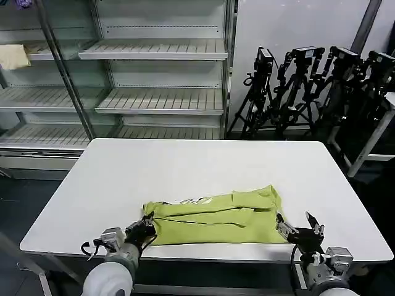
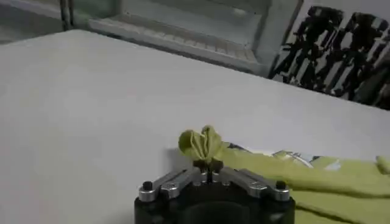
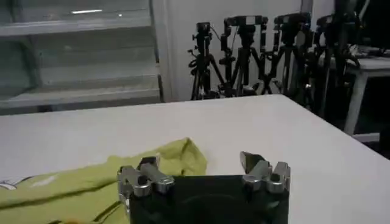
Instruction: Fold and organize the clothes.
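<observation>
Fold time: our left gripper (image 2: 208, 165) pinches the near-left corner of the lime T-shirt (image 1: 216, 214) by the table (image 1: 123, 179) front edge, right gripper (image 1: 298, 227) gaping empty beside it.

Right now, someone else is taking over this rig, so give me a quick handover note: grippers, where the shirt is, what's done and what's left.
Left gripper: shut on a bunched corner of the T-shirt, at the shirt's left end near the table's front edge.
Right gripper: open, beside the shirt's right end, holding nothing.
T-shirt: lies partly folded in a long band across the front of the table, some of its printed graphic showing along the far edge.
Done: first lengthwise folding, by the look of it.
Left: grasp the right end, finish folding, tidy the result.
</observation>
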You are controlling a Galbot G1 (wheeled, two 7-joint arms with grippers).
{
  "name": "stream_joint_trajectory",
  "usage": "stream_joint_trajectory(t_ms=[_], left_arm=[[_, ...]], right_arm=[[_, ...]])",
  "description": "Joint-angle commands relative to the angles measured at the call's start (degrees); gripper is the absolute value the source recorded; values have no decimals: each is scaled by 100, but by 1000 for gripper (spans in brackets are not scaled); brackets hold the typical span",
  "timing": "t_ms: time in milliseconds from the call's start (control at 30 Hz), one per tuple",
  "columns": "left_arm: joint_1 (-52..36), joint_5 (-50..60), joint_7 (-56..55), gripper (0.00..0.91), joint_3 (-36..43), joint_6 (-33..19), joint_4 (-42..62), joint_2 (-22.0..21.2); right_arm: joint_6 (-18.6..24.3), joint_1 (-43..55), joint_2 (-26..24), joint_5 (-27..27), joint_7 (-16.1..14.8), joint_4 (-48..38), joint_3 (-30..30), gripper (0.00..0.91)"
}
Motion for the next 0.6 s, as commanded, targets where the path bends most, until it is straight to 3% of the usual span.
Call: stream_joint_trajectory(t_ms=[33, 367, 600], left_arm=[[84, -1457, 81, 40, -1108, -71, -38, 337], [-18, -2430, 216, 40, -2609, -7, 383, 1316], [-161, -3497, 210, 40, -2877, 55, 136, 1498]], right_arm=[[1, -16, -5, 27, 1, 14, 54, 907], [17, 13, -13, 110, -22, -8, 102, 907], [23, 48, 27, 86, -9, -23, 28, 907]])
